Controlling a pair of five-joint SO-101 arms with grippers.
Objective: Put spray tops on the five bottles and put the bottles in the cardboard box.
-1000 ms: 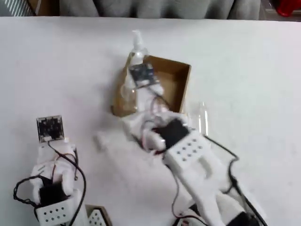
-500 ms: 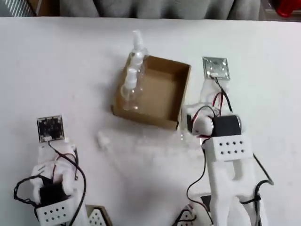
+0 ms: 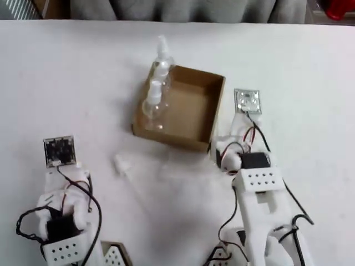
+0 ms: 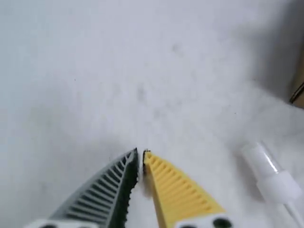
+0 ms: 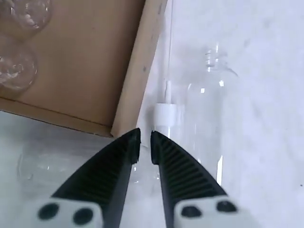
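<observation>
While 3 bottles (image 3: 153, 102) sit boxed, right pincer (image 5: 145, 136), jaws nearly together, hangs over uncapped bottle (image 5: 209, 118) beside cardboard box (image 3: 217, 108); must open to grasp.

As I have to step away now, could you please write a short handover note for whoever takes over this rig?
Left tool: shut, empty, over the table near a loose spray top.
Right tool: shut, empty, above an uncapped bottle and a second loose spray top, both lying beside the cardboard box.
Done: three capped bottles are in the box.
Left: cap the uncapped bottle, box it, then do the same for the rest of the five.
</observation>
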